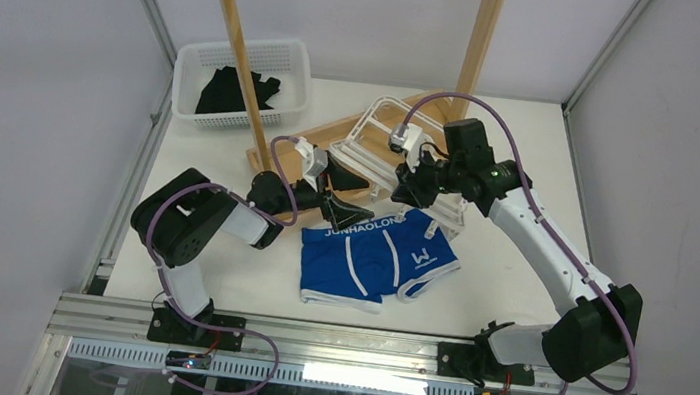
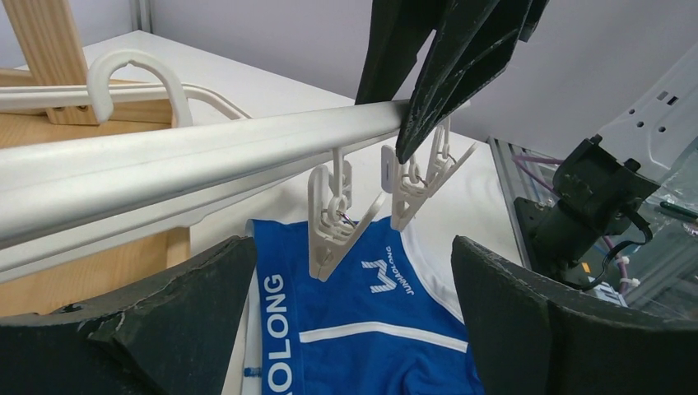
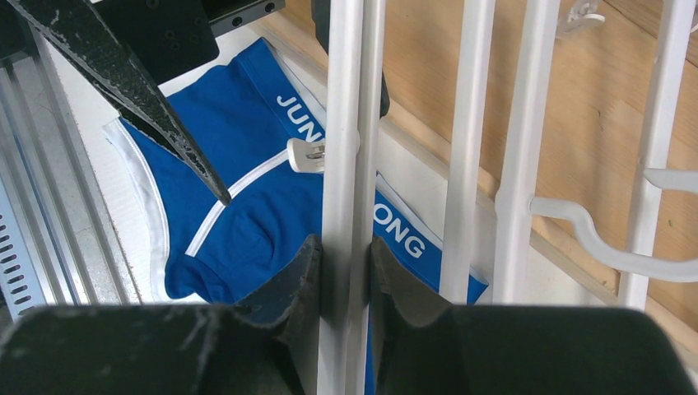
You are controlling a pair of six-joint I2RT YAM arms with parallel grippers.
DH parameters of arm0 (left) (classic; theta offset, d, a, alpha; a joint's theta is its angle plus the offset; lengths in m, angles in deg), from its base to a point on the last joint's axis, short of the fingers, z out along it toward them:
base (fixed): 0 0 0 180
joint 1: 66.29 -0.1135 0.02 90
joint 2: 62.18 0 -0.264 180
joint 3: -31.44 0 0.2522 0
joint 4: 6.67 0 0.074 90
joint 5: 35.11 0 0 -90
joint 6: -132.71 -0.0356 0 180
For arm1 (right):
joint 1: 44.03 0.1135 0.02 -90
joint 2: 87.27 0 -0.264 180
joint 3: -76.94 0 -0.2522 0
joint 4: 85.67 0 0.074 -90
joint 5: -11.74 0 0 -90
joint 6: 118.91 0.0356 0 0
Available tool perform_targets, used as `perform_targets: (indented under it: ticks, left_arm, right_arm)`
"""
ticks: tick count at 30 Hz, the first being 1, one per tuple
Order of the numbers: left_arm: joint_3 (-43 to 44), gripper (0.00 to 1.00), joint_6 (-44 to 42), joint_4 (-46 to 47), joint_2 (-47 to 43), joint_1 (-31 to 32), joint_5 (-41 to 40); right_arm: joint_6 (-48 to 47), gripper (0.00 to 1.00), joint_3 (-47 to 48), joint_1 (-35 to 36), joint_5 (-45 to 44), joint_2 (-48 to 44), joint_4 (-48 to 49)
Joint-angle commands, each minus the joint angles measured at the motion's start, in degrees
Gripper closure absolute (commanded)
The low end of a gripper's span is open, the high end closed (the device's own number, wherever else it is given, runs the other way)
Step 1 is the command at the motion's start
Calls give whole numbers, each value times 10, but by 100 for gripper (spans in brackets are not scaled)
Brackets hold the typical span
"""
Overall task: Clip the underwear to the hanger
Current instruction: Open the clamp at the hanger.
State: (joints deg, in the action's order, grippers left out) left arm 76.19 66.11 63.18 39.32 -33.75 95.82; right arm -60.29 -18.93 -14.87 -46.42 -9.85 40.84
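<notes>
White surface (image 1: 514, 308): bare room to the right of and in front of the underwear (image 1: 373, 261). The far-left side is crowded by the wooden rack (image 1: 243, 53) and its base board (image 1: 282, 144). An aluminium rail (image 1: 348, 343) runs along the near edge, with grey walls on both sides.

A slotted white basket (image 1: 186, 87) in the far-left corner holds a black garment (image 1: 228, 92).

Underwear: bright blue briefs with white trim and white JUNHAOLONG lettering on the waistband. It lies flat mid-surface, waistband toward the far side, under the hanger's near rail. Not clipped.

The hanger (image 1: 380, 126) is tilted, far end over the base board. The right end effector (image 3: 346, 271) is pinched narrow on the near rail. Two clips (image 2: 333, 218) dangle over the blue fabric; can't tell if they touch it.

The left end effector (image 1: 344, 195) is spread wide and holds nothing, with its fingers on either side of the clips.
</notes>
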Motion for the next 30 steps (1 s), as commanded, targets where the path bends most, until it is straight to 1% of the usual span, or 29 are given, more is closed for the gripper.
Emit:
perform_targets:
  ticks: [1,7,12,17,26,30]
  left_arm:
    - [10,7,18,159,-26,1,12]
    - [3,5,17,158,-41,10,6]
    - [-32,3,4,159,-52,20,-14]
    - [-57,2,-10,158,-57,32,-34]
    - [-41,1,-30,159,-55,33,-60]
    - [-26,1,-25,159,-53,33,-57]
  right_arm:
    - [-12,100,15,9,46,-32,35]
    - [-5,100,17,9,41,-32,41]
    - [14,100,12,8,16,-41,62]
    - [18,100,14,8,20,-44,65]
    - [-1,100,15,8,53,-49,44]
    - [-3,100,12,9,66,-51,41]
